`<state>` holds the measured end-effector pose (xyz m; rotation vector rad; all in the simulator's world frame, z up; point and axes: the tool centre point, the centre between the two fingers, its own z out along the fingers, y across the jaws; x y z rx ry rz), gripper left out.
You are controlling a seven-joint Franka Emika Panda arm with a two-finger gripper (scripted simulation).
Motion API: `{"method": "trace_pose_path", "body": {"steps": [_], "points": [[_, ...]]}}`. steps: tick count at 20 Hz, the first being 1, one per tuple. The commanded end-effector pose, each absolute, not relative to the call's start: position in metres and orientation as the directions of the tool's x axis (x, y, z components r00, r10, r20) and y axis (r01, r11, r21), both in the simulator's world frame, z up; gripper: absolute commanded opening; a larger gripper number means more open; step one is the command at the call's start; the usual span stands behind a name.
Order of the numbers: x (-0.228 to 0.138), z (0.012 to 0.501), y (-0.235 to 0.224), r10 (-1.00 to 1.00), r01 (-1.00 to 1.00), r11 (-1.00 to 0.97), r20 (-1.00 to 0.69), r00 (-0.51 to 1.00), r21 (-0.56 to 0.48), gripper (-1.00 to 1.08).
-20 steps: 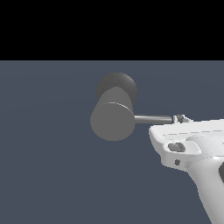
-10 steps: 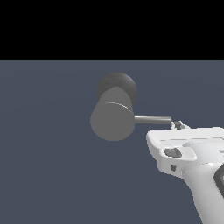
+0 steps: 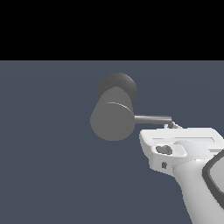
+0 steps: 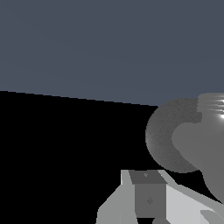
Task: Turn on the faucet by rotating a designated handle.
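The faucet is seen near the middle of the exterior view as a fat matte grey cylinder with its flat round face turned toward the camera. A darker rounded dome is set behind it, at about 12 o'clock from the face. The handle, a thin straight rod with a light sheen, is projected from the cylinder toward 3 o'clock.

Around the faucet only a plain blue-grey ground is shown, with a black band above it. The path to the handle is crossed by nothing other than the arm itself.

The gripper is placed at the outer end of the handle, at roughly 4 o'clock from the cylinder. Its white body fills the space below the rod, and only small finger parts are seen beside the rod's tip. Contact with the rod cannot be confirmed, and whether the jaws are parted or clenched cannot be told. In the wrist view the faucet is seen close, with part of the gripper in front of it.
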<state>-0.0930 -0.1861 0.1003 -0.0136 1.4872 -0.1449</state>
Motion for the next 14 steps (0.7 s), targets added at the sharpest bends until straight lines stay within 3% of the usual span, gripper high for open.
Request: {"method": "trace_pose_path", "body": {"steps": [1, 14], "points": [[-0.090, 0.100, -0.183, -0.097, 0.080, 0.993, -0.993, 0.071, -0.091, -1.00], [-0.096, 0.080, -0.161, -0.007, 0.078, 0.997, -1.000, 0.005, -0.006, -1.00]]}}
